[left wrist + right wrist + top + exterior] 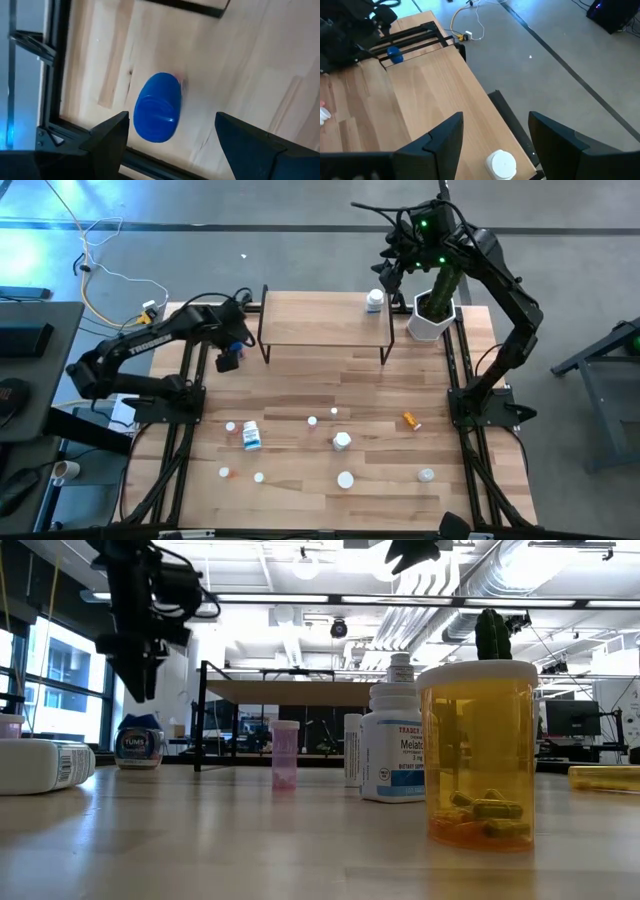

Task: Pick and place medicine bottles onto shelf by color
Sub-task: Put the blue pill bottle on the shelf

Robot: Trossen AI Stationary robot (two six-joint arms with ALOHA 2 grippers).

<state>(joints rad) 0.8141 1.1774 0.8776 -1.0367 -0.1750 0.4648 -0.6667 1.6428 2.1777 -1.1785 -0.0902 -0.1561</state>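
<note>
- Now, the left end effector (pixel 167 142) is hovering above the blue-lidded jar (pixel 157 107) near the bench's (pixel 300 395) left edge, just left of the shelf (pixel 325 320), its fingers spread wide and holding nothing.
- Up at the far side, the right end effector (pixel 492 137) is hanging over the shelf's right end, jaws parted and empty, right above a white bottle (pixel 501 164) that is standing on the shelf board.
- A white pot with a green plant (pixel 433 312) is sitting just beside the shelf's right end.
- Down the near half of the bench, the rest are lying scattered: a blue-labelled white bottle (pixel 251 436), an orange vial (pixel 411 420) on its side, a white bottle (pixel 342 442) and several small white caps and vials.
- From bench level, an amber bottle (pixel 476 755) with capsules inside is looming close, a white labelled bottle (pixel 395 743) beside it, and a pinkish vial (pixel 285 753) is standing farther back.
</note>
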